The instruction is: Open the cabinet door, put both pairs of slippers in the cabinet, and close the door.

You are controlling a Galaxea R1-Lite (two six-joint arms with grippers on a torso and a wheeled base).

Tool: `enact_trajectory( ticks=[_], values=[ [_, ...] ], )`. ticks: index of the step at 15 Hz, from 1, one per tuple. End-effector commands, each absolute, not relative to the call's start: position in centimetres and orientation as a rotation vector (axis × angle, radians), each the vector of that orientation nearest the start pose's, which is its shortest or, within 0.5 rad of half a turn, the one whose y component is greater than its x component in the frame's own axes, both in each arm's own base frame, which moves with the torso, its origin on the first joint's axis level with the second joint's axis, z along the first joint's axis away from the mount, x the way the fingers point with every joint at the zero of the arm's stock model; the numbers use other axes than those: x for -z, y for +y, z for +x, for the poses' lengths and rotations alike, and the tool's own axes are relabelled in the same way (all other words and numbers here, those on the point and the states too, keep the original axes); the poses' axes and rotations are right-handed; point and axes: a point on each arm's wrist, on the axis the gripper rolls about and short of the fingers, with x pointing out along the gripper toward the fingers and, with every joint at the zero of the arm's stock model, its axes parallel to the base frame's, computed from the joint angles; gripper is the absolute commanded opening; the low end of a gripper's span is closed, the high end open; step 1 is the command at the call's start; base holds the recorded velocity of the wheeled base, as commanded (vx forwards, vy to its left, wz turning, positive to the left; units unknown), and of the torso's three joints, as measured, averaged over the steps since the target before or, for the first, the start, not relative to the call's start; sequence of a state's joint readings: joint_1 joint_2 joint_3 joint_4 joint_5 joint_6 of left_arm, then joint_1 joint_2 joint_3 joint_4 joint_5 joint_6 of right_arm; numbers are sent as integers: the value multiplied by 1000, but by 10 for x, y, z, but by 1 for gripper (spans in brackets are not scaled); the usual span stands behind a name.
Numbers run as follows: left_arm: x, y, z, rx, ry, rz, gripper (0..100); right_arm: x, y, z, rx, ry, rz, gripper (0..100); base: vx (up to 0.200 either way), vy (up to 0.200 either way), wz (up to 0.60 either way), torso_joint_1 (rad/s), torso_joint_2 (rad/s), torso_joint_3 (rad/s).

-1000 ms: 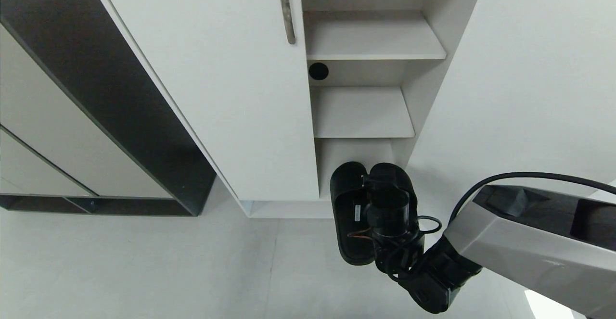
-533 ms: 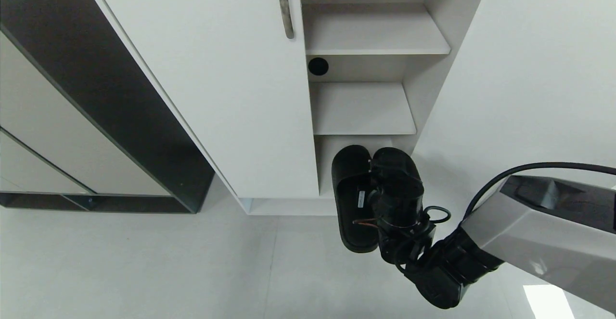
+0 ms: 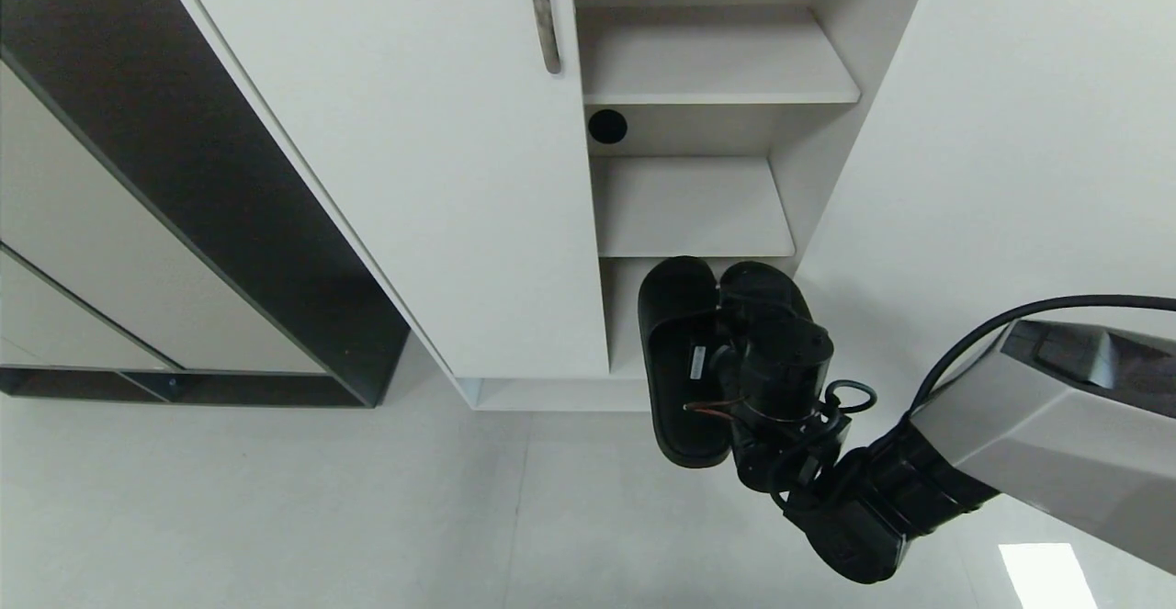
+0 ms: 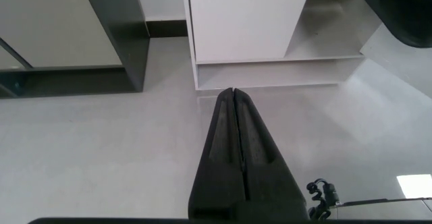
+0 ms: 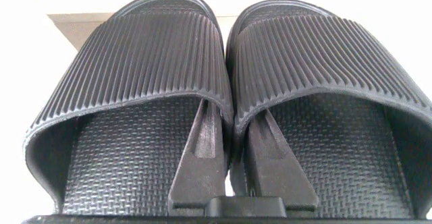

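Slippers: you have one black pair, side by side with the toes toward the cabinet. The toes are at the mouth of the bottom compartment, under the middle shelf, and the heels hang out over the floor. You cannot tell whether they touch the compartment's base.
Right gripper: one finger sits inside each slipper, under the ribbed straps. The two neighbouring inner walls are pinched between the fingers, so the gripper carries the pair.
Left gripper: its fingers are pressed together with nothing between them. It hangs over the floor in front of the cabinet's base.
Open door: the white panel stands swung out on the right of the opening.
Shut door: it covers the left half, and its metal handle runs along the edge next to the opening.
Shelves: you see an upper shelf and a middle shelf, both bare and white.
Hole: it is round and black, in the back wall between those two shelves.
Dark panel: it stands to the left of the cabinet and reaches down to the floor.
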State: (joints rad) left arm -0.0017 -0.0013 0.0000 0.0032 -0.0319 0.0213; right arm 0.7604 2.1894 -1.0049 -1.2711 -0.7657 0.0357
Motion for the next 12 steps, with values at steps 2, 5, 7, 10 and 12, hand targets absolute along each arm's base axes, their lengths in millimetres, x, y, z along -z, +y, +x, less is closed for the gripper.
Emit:
enact_trajectory(
  ticks=[2, 5, 7, 10, 12],
  values=[
    [-75, -1, -23, 34, 3, 21, 0, -124, 268, 304, 3, -72, 104, 0, 0, 0, 0, 0, 0, 0],
    [-75, -1, -23, 34, 3, 21, 0, -125, 267, 304, 5, -81, 106, 0, 133, 0, 0, 2, 0, 2],
    [-75, -1, -23, 34, 3, 21, 0, -126, 267, 304, 5, -87, 110, 0, 200, 0, 0, 2, 2, -2],
    [-75, -1, -23, 34, 3, 21, 0, -126, 267, 306, 8, -88, 114, 0, 200, 0, 0, 1, 2, 5],
    [-75, -1, -23, 34, 3, 21, 0, -124, 267, 309, 14, -87, 117, 0, 200, 0, 0, 2, 0, 0]
  ],
)
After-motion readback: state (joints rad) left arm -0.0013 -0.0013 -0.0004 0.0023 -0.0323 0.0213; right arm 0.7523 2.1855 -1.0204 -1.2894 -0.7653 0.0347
